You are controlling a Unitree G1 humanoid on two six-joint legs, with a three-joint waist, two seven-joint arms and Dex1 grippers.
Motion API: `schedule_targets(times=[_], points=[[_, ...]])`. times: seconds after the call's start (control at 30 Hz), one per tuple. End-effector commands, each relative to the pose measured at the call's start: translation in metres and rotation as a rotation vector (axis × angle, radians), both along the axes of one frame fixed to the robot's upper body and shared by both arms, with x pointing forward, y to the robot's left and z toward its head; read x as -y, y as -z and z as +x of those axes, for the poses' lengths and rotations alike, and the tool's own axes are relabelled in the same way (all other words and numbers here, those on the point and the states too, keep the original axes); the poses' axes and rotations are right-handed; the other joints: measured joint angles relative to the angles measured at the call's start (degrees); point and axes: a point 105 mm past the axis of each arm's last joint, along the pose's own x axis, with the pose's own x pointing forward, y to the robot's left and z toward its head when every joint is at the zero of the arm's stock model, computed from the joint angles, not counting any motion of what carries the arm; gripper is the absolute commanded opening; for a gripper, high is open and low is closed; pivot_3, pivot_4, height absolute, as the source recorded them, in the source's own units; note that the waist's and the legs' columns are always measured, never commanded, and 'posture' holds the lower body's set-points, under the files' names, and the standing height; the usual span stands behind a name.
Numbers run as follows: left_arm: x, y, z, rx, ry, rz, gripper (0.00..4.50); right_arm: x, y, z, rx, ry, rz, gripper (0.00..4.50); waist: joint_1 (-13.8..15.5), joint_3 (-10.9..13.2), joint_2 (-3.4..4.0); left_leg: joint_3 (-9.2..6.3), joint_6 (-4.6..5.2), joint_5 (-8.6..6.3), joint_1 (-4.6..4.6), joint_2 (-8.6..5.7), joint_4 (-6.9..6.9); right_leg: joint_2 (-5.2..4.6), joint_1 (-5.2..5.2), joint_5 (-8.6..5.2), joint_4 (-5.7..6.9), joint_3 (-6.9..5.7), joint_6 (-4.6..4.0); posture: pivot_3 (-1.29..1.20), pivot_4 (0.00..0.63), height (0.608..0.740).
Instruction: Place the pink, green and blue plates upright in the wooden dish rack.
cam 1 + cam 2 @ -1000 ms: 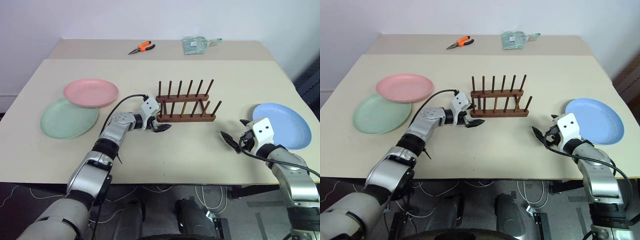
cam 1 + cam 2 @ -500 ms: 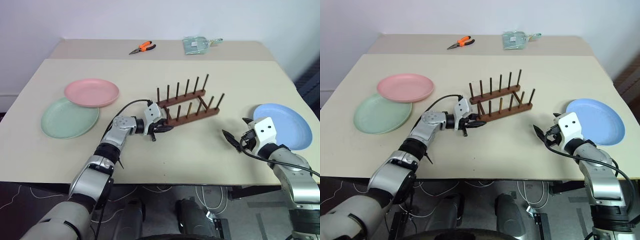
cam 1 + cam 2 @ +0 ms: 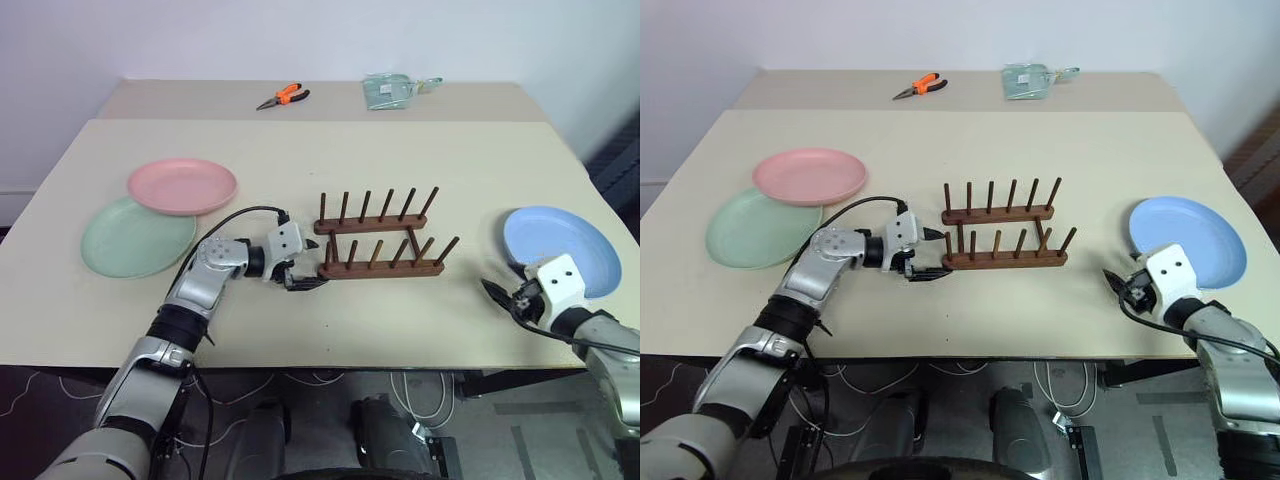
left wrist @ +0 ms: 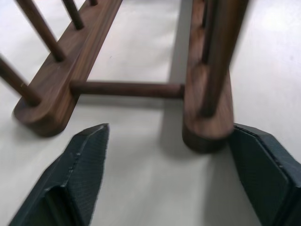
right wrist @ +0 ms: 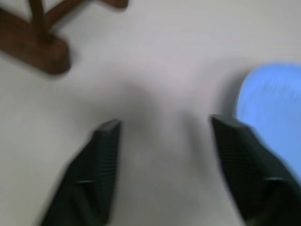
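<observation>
The wooden dish rack (image 3: 380, 241) stands flat mid-table with no plates in it. My left gripper (image 3: 303, 273) is open at its left end; in the left wrist view the two rail ends (image 4: 205, 134) lie just ahead of the spread fingers (image 4: 87, 160), which grip nothing. The pink plate (image 3: 182, 184) lies at the far left, overlapping the rim of the green plate (image 3: 130, 240). The blue plate (image 3: 560, 245) lies flat at the right. My right gripper (image 3: 505, 294) hovers open just left of it, holding nothing.
Orange-handled pliers (image 3: 283, 96) and a clear plastic packet (image 3: 395, 90) lie at the back of the table. The table's front edge (image 3: 330, 358) runs well in front of both grippers.
The rack, turned askew beside my left gripper half a second ago, now sits straight and nearer the front. The left gripper has stayed open and drawn back left. The right gripper moved right, towards the blue plate.
</observation>
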Motion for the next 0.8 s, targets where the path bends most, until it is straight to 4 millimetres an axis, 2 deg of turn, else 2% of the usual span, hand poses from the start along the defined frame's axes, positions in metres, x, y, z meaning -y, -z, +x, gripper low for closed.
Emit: schedule_targets(times=[0.03, 0.1, 0.13, 0.2, 0.37, 0.4, 0.47, 0.53, 0.6, 0.8], points=[[-0.018, 0.002, -0.014, -0.07, -0.013, 0.003, 3.15, -0.019, -0.018, -0.008, 0.01, -0.121, 0.017, 1.11, -0.3, -0.1, 0.14, 0.01, 0.0, 0.0, 0.0, 0.0, -0.01, 0.0, 0.0, 0.0, 0.0, 0.02, 0.0, 0.0, 0.15, 0.74], [-0.017, 0.004, -0.031, -0.141, 0.021, 0.008, 2.22, -0.034, -0.012, -0.014, -0.039, -0.189, 0.022, 0.14, -0.7, -0.1, 0.17, 0.01, 0.0, 0.0, 0.02, 0.01, -0.01, 0.0, 0.02, -0.01, 0.01, 0.01, -0.01, 0.0, 0.15, 0.74], [-0.015, 0.006, -0.041, -0.174, 0.049, 0.018, 1.66, -0.04, -0.01, -0.016, -0.056, -0.209, 0.023, 0.0, -0.8, -0.1, 0.16, 0.01, 0.0, 0.0, 0.03, 0.02, -0.01, 0.0, 0.03, -0.01, 0.02, 0.01, -0.02, 0.0, 0.15, 0.74], [-0.008, 0.01, -0.054, -0.197, 0.084, 0.028, 0.69, -0.049, -0.005, -0.015, -0.065, -0.217, 0.025, 0.0, -0.8, -0.1, 0.19, -0.01, 0.0, 0.0, 0.04, 0.03, 0.0, 0.0, 0.07, -0.03, 0.01, 0.01, -0.05, 0.0, 0.15, 0.74], [0.017, 0.015, -0.063, -0.211, 0.082, -0.014, 0.69, -0.069, 0.006, -0.003, -0.06, -0.219, 0.02, 0.0, -0.1, -0.1, 0.23, 0.01, 0.0, -0.01, 0.0, 0.01, 0.12, -0.03, 0.1, -0.11, -0.03, 0.01, -0.19, 0.0, 0.15, 0.74], [0.022, 0.02, -0.06, -0.187, 0.056, -0.005, 0.69, -0.072, 0.009, 0.002, -0.047, -0.208, 0.002, 0.0, 0.2, -0.2, 0.23, 0.02, 0.0, -0.01, -0.01, 0.0, 0.15, -0.03, 0.1, -0.11, -0.05, 0.01, -0.19, 0.0, 0.15, 0.74], [0.027, 0.026, -0.046, -0.131, -0.023, 0.0, 0.69, -0.075, 0.015, 0.013, -0.032, -0.173, -0.016, 0.0, 0.7, -0.2, 0.24, 0.02, 0.0, -0.01, -0.03, -0.01, 0.17, -0.03, 0.1, -0.11, -0.07, 0.02, -0.19, 0.0, 0.15, 0.74], [0.024, 0.031, -0.018, -0.121, -0.222, -0.017, 0.69, -0.079, 0.019, 0.025, -0.01, -0.146, -0.023, 0.0, 0.9, -0.2, 0.25, 0.02, 0.0, -0.01, -0.04, -0.06, 0.22, -0.07, 0.14, -0.11, -0.1, 0.02, -0.19, 0.0, 0.15, 0.74], [0.021, 0.03, -0.001, -0.083, -0.319, -0.033, 0.69, -0.084, 0.02, 0.038, 0.017, -0.123, -0.029, 0.0, 0.7, -0.3, 0.17, -0.01, 0.0, 0.0, 0.02, -0.07, 0.33, -0.06, 0.28, -0.08, -0.11, 0.01, -0.18, 0.0, 0.15, 0.74], [0.014, 0.031, 0.018, -0.069, -0.419, -0.063, 0.69, -0.08, 0.017, 0.074, 0.083, -0.023, -0.05, 0.0, -0.2, -0.4, 0.16, 0.03, 0.01, -0.01, 0.85, -0.04, 0.06, -0.03, 0.88, -0.07, -0.13, 0.03, -0.19, 0.0, 0.15, 0.74]])
